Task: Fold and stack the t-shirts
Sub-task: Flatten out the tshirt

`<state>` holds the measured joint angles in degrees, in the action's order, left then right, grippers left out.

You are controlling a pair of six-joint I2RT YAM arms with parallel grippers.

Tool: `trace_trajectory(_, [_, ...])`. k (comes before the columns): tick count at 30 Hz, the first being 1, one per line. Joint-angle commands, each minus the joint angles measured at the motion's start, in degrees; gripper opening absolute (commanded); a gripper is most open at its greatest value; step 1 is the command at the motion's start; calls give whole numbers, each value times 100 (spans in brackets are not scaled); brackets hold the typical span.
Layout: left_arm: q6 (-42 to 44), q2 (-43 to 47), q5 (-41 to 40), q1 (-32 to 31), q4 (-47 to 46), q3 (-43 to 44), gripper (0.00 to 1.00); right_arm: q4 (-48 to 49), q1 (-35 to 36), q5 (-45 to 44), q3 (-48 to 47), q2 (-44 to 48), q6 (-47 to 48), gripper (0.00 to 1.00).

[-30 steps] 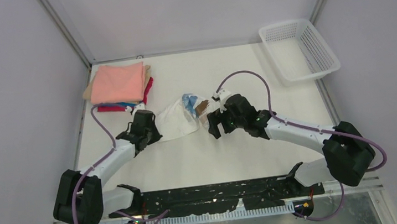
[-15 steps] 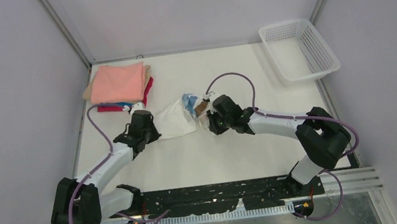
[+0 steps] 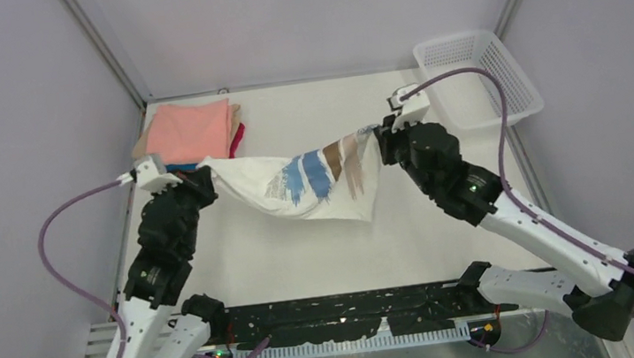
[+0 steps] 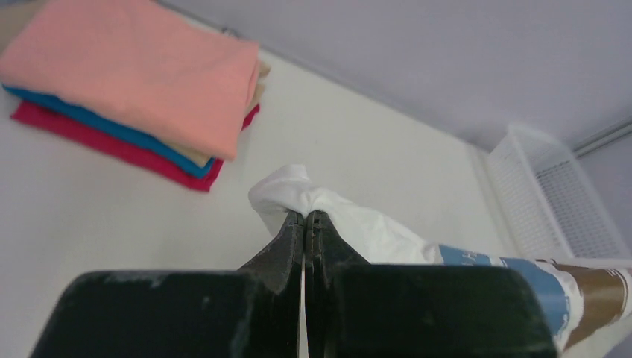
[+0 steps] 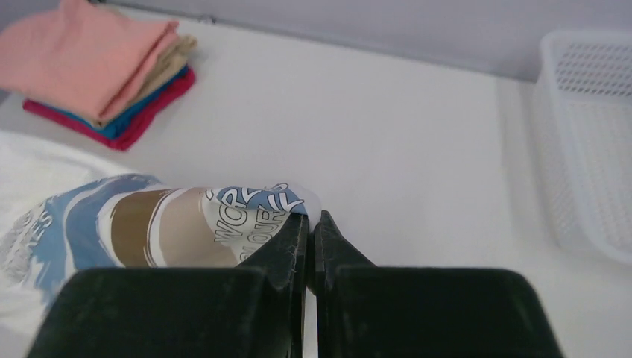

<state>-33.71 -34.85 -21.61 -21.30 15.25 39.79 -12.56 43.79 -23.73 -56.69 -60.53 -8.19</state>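
A white t-shirt (image 3: 310,184) with blue and tan streaks hangs stretched above the table between both grippers. My left gripper (image 3: 204,171) is shut on its left end (image 4: 298,198). The right gripper (image 3: 377,135) pinches the printed right end (image 5: 257,209) and is shut too. At the back left lies a stack of folded t-shirts (image 3: 191,134), salmon-pink on top of beige, blue and crimson. The stack also shows in the left wrist view (image 4: 134,82) and the right wrist view (image 5: 97,67).
A white mesh basket (image 3: 476,80) stands at the back right corner, seen too in the right wrist view (image 5: 589,134) and the left wrist view (image 4: 548,201). Grey walls close in the white table (image 3: 303,251) on three sides.
The right gripper shut on the crumpled shirt's right end. Both arms then rose and moved apart, lifting the shirt off the table and spreading it out.
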Motion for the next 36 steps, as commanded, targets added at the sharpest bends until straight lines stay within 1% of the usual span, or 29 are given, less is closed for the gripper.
trace_trajectory(1, [666, 726, -294, 5, -433, 870, 0, 65, -8, -905, -835, 797, 739, 6])
trace_trajectory(4, [971, 1112, -166, 5, -463, 1340, 0, -60, -11, -556, -1374, 1277, 1001, 6])
trace_trajectory(7, [1093, 1497, -26, 3, -493, 1684, 0, -266, -11, -334, -1886, 1599, 1043, 6])
trace_trajectory(9, [1126, 1705, 417, 8, -565, 1843, 0, -454, -15, 35, -2144, 1803, 1030, 6])
trace_trajectory(12, [1037, 1774, 1181, 4, -585, 2082, 0, -739, -11, 888, -2389, 2025, 911, 6])
trace_trajectory(13, [977, 1761, 1332, 6, -584, 2145, 0, -766, -13, 1033, -2456, 2066, 844, 6])
trace_trajectory(16, [931, 1660, 1480, 6, -574, 2286, 0, -853, -7, 1528, -2528, 2261, 820, 6])
trace_trajectory(19, [925, 1629, 1390, 10, -446, 2358, 0, -1105, -11, 1689, -2735, 2386, 744, 5])
trace_trajectory(21, [887, 1679, 1242, 4, -448, 2254, 0, -1251, -6, 1645, -2758, 2440, 660, 6])
trace_trajectory(24, [770, 1604, 1089, 9, -574, 1905, 0, -1527, -15, 1075, -2767, 2418, 700, 5])
trace_trajectory(26, [651, 1414, 1062, 3, -551, 1689, 0, -1721, -9, 618, -2776, 2235, 843, 6])
trace_trajectory(28, [461, 1160, 886, 3, -481, 1390, 0, -1800, -11, 47, -2716, 1920, 1122, 6])
trace_trajectory(29, [390, 1014, 743, 3, -481, 1204, 0, -1778, -11, -393, -2635, 1660, 1225, 5])
trace_trajectory(30, [305, 815, 550, 10, -432, 1030, 0, -1751, -20, -605, -2583, 1497, 1419, 5])
trace_trajectory(31, [195, 524, 352, 8, -363, 880, 0, -1720, -50, -861, -2476, 1135, 1510, 5])
trace_trajectory(32, [123, 271, 248, 6, -276, 741, 0, -1717, -199, -818, -2420, 944, 1659, 6])
trace_trajectory(33, [12, 22, 176, 7, -217, 596, 0, -1713, -364, -247, -2299, 551, 1674, 5])
trace_trajectory(34, [-103, -260, 92, 3, -184, 433, 0, -1688, -870, 184, -2231, 349, 1586, 5])
trace_trajectory(35, [-194, -525, 15, 5, -173, 244, 0, -1519, -1452, 1292, -2072, -86, 1528, 6])
trace_trajectory(36, [-309, -845, -111, 7, -153, 99, 0, -1384, -1746, 1788, -1981, -317, 1356, 7])
